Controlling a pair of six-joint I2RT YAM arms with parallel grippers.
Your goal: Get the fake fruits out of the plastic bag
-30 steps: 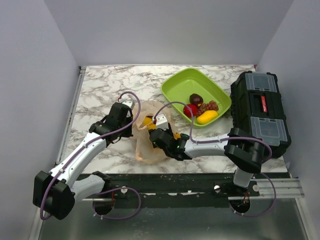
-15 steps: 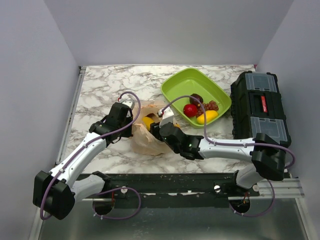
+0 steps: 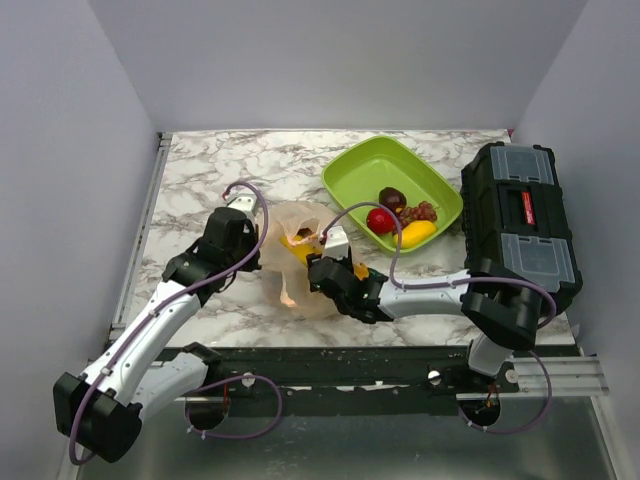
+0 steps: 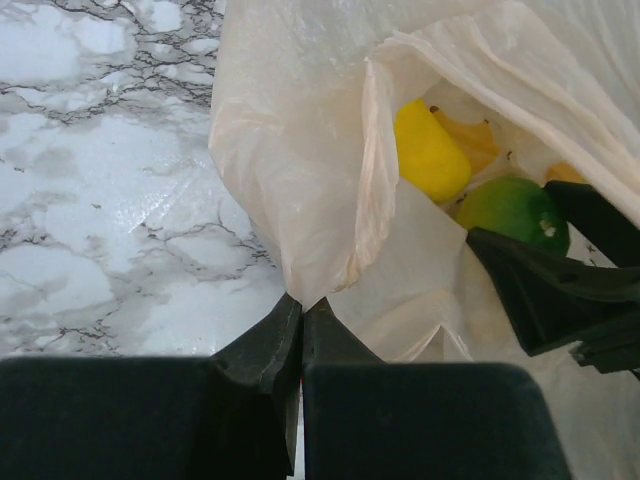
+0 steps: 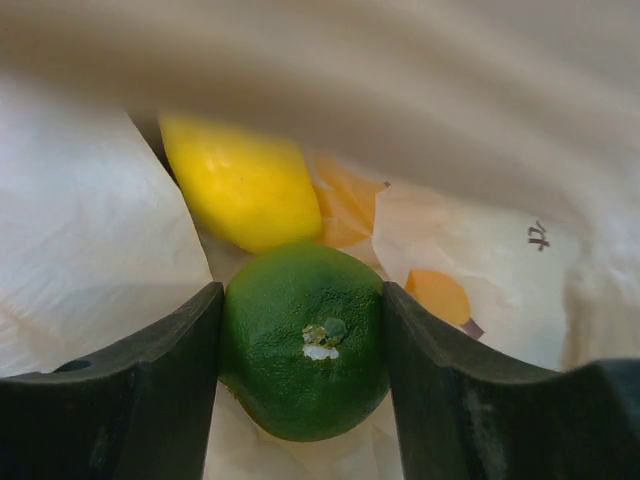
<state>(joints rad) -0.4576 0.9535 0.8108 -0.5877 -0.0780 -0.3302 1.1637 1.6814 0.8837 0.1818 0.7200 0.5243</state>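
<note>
The plastic bag point(image 3: 290, 275) stands bunched on the marble at the front middle. My left gripper point(image 3: 260, 238) is shut on its rim point(image 4: 302, 305), holding the mouth up. Inside lie a yellow fruit point(image 4: 430, 155) and a green fruit point(image 4: 510, 210). My right gripper point(image 3: 315, 262) reaches into the mouth. In the right wrist view its two fingers press both sides of the green fruit point(image 5: 305, 340), with the yellow fruit point(image 5: 240, 185) just behind. More fake fruits sit in the lime-green tray point(image 3: 360, 165): a red apple point(image 3: 380, 220), a dark plum point(image 3: 392, 198), grapes point(image 3: 422, 212) and a yellow piece point(image 3: 415, 233).
A black toolbox point(image 3: 520, 215) stands at the right edge of the table, close beside the tray. The right arm's forearm point(image 3: 430, 290) stretches along the front edge. Bare marble point(image 3: 200, 170) lies at the back left.
My left gripper has drawn the bag's rim up, so the bag stands taller and its mouth is wider. The right gripper has stayed at the mouth.
</note>
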